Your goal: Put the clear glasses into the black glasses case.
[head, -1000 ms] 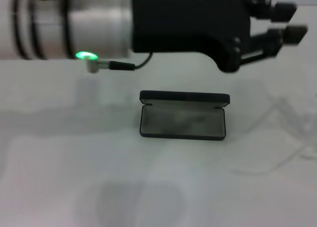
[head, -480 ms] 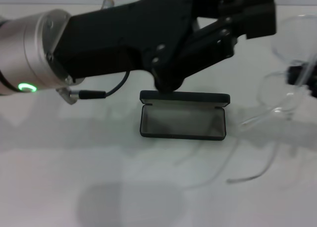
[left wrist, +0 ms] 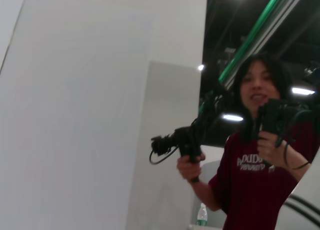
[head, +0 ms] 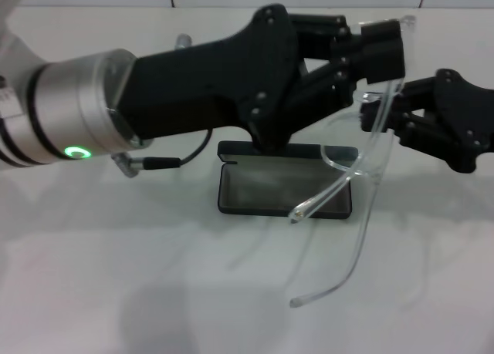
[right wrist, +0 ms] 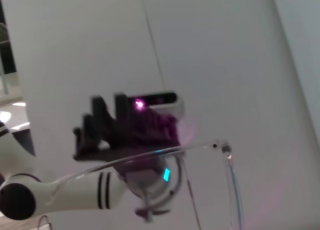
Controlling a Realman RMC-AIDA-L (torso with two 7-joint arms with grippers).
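Clear plastic was what you had in the air: the clear glasses [head: 363, 150] hung right of centre in the head view, above the right end of the black glasses case [head: 284, 186], their two long arms trailing down toward lower centre. The case lay open at centre frame on the white tabletop [head: 116, 277], grey lining up and nothing in it. Your left gripper [head: 382, 49], reaching in from the upper left, appeared to pinch the top of the frame between its fingers. Your right gripper [head: 378, 115] sat at the right edge against the lens; its fingers gripped the glasses. I judged you mid-carry; next you needed the arms folded and the glasses lowered into the lining. Count: one pair of glasses, one case, two grippers.
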